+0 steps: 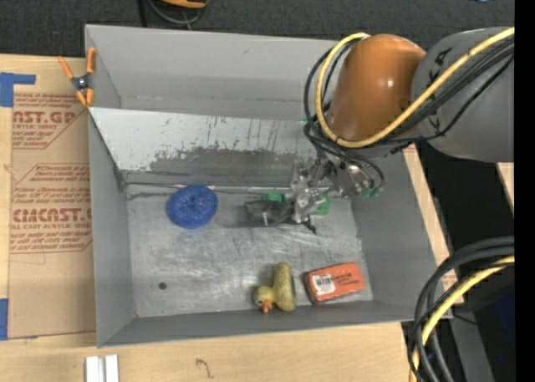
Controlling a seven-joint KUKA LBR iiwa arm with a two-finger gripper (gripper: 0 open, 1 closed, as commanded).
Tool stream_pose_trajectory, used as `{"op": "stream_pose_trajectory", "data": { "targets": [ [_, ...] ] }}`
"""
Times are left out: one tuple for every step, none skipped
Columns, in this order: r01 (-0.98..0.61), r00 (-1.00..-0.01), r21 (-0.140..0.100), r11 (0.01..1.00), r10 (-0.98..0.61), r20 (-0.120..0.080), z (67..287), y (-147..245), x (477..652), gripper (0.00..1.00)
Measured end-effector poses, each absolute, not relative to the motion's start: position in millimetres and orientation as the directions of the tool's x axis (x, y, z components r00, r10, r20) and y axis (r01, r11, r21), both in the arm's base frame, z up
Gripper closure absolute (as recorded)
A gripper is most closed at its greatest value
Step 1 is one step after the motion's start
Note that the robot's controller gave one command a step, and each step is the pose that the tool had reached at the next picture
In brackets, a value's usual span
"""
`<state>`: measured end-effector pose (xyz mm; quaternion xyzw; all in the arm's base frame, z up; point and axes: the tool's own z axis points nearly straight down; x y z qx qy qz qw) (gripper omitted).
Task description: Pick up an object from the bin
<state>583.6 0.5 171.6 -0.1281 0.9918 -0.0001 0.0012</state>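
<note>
A small dark thing with green parts [266, 207] lay on the floor of the grey metal bin [109, 230], near the middle and toward the back wall. The end effector [307, 201] sat low just to its right. Whether it was wide or narrow could not be told. A round blue scrubber [192, 206] lay well to the left. By the front wall, a yellow rubber duck [277, 288] lay just beside an orange rectangular packet [335, 282].
</note>
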Motion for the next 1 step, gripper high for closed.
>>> {"op": "stream_pose_trajectory", "data": {
  "targets": [
    [-0.255, -0.967, 0.000, 0.967, -0.255, -0.001, 208.7, 1.8, 578.3, 1.00]
  ]
}}
